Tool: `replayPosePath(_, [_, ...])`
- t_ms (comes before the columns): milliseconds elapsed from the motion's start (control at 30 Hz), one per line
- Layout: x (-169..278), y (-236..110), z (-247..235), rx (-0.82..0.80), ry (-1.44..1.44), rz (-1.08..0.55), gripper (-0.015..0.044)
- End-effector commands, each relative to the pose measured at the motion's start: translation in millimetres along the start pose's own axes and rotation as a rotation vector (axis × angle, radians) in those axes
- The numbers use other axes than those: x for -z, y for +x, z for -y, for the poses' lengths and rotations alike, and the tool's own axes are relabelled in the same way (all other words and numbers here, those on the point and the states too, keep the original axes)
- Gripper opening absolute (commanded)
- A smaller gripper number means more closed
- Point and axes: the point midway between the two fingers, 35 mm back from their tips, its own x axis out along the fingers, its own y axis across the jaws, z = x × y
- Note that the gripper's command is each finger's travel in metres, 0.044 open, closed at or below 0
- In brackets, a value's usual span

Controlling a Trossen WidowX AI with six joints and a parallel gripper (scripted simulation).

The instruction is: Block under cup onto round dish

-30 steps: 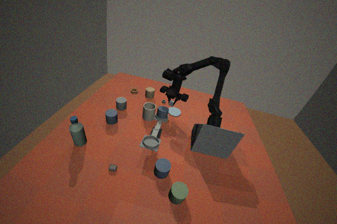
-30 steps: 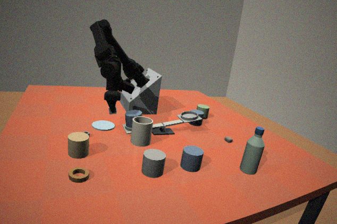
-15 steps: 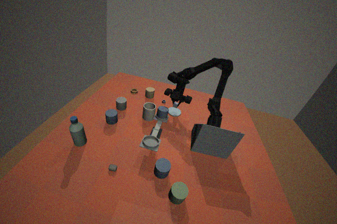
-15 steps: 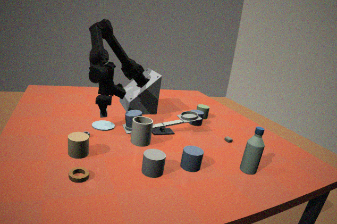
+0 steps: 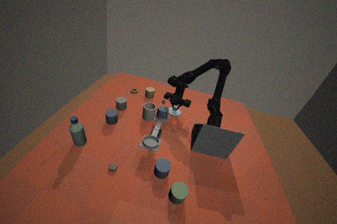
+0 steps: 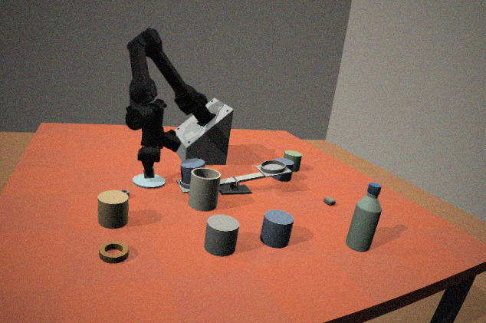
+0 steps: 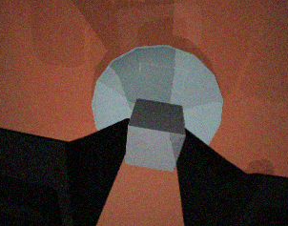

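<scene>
My gripper [image 5: 175, 107] [image 6: 149, 173] [image 7: 154, 129] is shut on a small grey block [image 7: 152, 148]. It holds the block low over the middle of the pale blue round dish [image 5: 170, 112] [image 6: 138, 182] [image 7: 151, 75]; I cannot tell whether the block touches the dish. A blue cup [image 5: 162, 112] [image 6: 191, 166] stands on the balance's far end, right beside the dish. The beam [image 5: 157, 129] [image 6: 245, 176] runs to the other pan [image 5: 150, 141] [image 6: 273, 166], which is bare and raised. A similar blue cup [image 5: 162, 167] [image 6: 286, 163] stands on the table past that pan.
An open beige cup [image 5: 149, 110] [image 6: 204, 189] stands next to the balance. A grey slanted box [image 5: 215, 141] [image 6: 208, 134] sits by the arm's base. Around are a bottle [image 5: 77, 131] [image 6: 365, 219], tan [image 5: 149, 92] [image 6: 113, 208], grey [image 5: 120, 103] [image 6: 221, 234], blue [image 5: 111, 116] [image 6: 277, 228] and green [image 5: 178, 192] [image 6: 293, 157] cylinders, and a ring [image 5: 133, 89] [image 6: 113, 255].
</scene>
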Motion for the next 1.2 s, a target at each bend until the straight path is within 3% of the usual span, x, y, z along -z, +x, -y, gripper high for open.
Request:
replayPosePath(0, [-1, 7, 0, 0.0, -0.006, 0.004, 0.0])
replayPosePath(200, [-1, 15, -1, 0.0, -0.006, 0.003, 0.0])
replayPosePath(700, [0, 11, 0, 0.0, 0.0, -0.001, 0.0394])
replayPosePath(767, [0, -2, 1, 0.0, 0.0, 0.002, 0.044])
replayPosePath(867, [-1, -43, 0, 0.0, -0.005, 0.006, 0.044])
replayPosePath(1067, [-1, -49, 0, 0.001, -0.005, 0.006, 0.044])
replayPosePath(1167, [0, -83, -1, 0.01, -0.007, 0.007, 0.044])
